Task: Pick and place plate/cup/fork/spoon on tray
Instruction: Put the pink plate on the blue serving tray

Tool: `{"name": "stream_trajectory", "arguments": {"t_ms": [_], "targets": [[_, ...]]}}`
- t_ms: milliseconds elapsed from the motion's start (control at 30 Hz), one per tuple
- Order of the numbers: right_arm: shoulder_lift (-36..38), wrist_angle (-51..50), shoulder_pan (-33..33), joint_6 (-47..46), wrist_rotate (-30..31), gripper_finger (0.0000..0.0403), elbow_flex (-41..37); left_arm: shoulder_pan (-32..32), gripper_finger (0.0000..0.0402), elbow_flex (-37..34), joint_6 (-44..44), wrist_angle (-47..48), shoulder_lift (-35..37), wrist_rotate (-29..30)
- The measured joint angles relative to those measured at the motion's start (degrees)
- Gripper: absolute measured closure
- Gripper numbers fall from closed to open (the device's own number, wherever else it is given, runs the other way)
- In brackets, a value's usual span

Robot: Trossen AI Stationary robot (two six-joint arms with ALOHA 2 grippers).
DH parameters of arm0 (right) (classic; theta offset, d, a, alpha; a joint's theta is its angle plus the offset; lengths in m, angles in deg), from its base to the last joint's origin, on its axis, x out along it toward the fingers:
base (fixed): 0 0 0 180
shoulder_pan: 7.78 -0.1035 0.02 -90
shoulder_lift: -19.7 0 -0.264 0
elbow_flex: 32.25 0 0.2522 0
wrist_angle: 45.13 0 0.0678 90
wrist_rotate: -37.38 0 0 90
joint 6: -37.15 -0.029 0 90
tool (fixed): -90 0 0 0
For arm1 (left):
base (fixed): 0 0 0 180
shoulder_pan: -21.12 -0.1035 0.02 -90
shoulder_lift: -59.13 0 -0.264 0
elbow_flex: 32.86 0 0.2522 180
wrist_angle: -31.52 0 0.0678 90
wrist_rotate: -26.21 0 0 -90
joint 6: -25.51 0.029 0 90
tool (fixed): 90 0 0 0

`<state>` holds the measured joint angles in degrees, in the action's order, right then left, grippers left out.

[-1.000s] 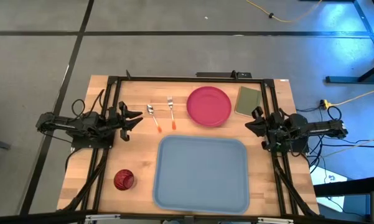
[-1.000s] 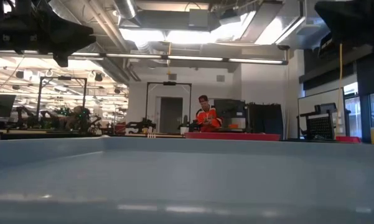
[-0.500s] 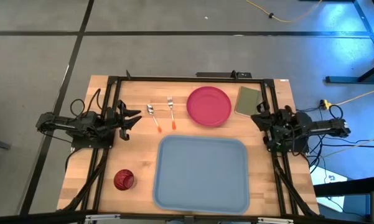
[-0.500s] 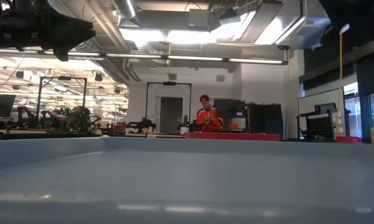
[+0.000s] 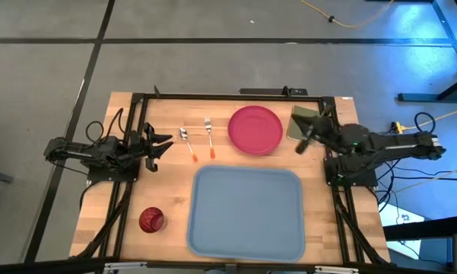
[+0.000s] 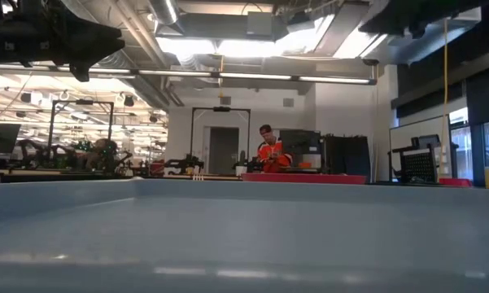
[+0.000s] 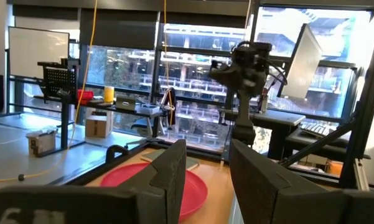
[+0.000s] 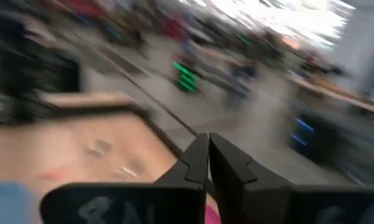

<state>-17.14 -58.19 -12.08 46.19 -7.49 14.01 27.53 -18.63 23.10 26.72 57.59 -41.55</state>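
The pink-red plate (image 5: 255,129) lies flat at the far middle of the table. Left of it lie the fork (image 5: 210,135) and the spoon (image 5: 187,142), both with orange handles. The dark red cup (image 5: 151,220) stands at the near left. The light blue tray (image 5: 247,213) sits at the near middle. My left gripper (image 5: 166,144) hovers open at the left, pointing toward the spoon; its wrist view shows the plate (image 7: 143,180) past the fingers. My right gripper (image 5: 301,146) is shut and hangs in the air between the plate and a green pad, holding nothing.
A green pad (image 5: 303,122) lies at the far right beside the plate, partly under my right arm. A dark frame runs along the table's left, right and far sides. In the low view the tray's wall (image 6: 244,236) fills the lower half, and a person (image 6: 268,153) sits far behind.
My right gripper has risen from its resting place at the table's right edge and reached toward the plate, rolling as it went, and has stayed shut. Nothing on the table has moved.
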Motion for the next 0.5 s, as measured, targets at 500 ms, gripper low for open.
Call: {"name": "stream_trajectory", "arguments": {"t_ms": [500], "targets": [[-18.22, -3.75, 1.33, -20.3, -25.32, 0.0383, -0.42, -0.02, 0.0287, 0.0, 0.01, 0.02, 0.0, 0.02]]}}
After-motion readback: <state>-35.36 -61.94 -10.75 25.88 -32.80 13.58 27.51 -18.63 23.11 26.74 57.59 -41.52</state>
